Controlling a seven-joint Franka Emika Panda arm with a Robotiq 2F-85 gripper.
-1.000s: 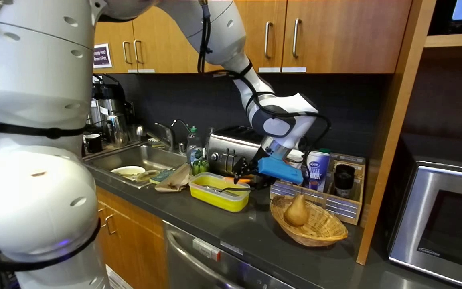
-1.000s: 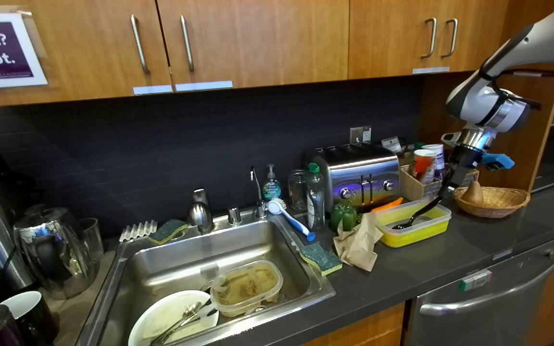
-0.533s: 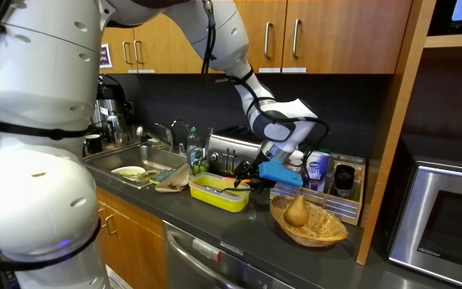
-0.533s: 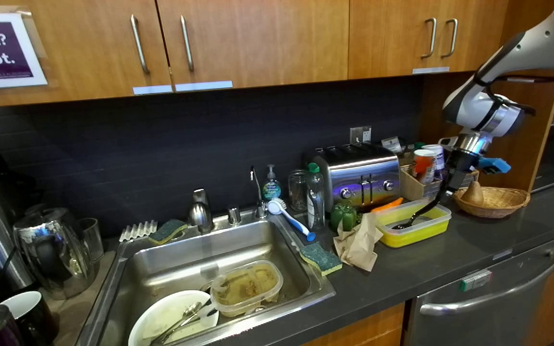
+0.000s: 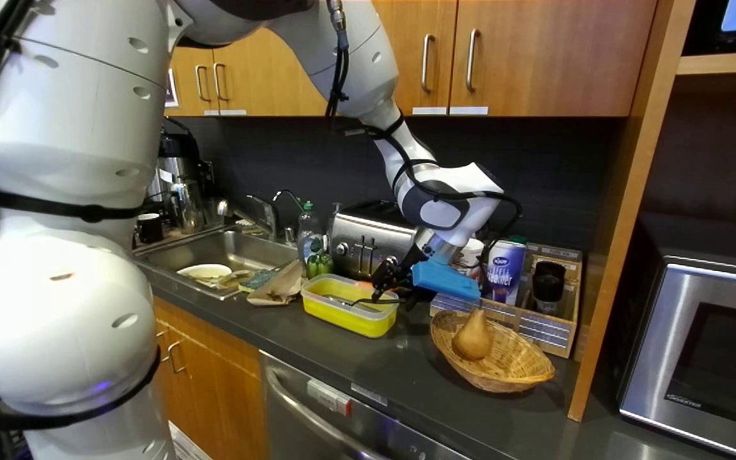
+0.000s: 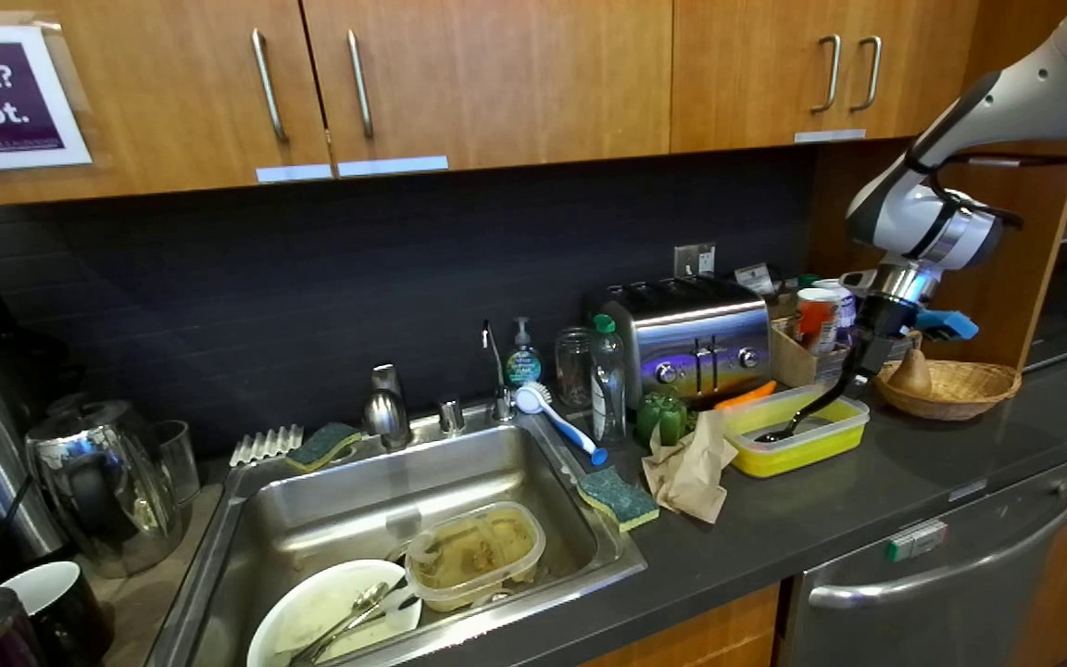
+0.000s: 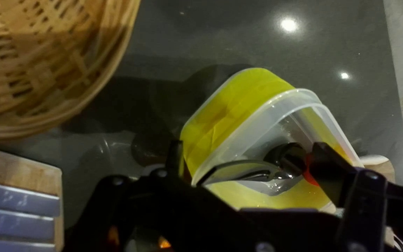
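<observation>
Spread wide at the jaws of the gripper [image 7: 246, 145], close over a curved black spoon [image 6: 809, 411] leaning in the tub [image 7: 229, 105].

Glossy yellow plastic below a translucent rim; just beside the tub, crumpled brown paper [image 6: 689, 468]; near the tub's opposite side, a pear [image 5: 472, 335] in a woven basket [image 5: 521, 361] cut off in the wrist view. Lost against the black gripper: spoon's upper end. Impossible to tell: any contact.

Wooden cabinets [image 6: 515, 74] hang above a dark wall [image 6: 385, 269] and grey counter [image 6: 774, 523].
</observation>
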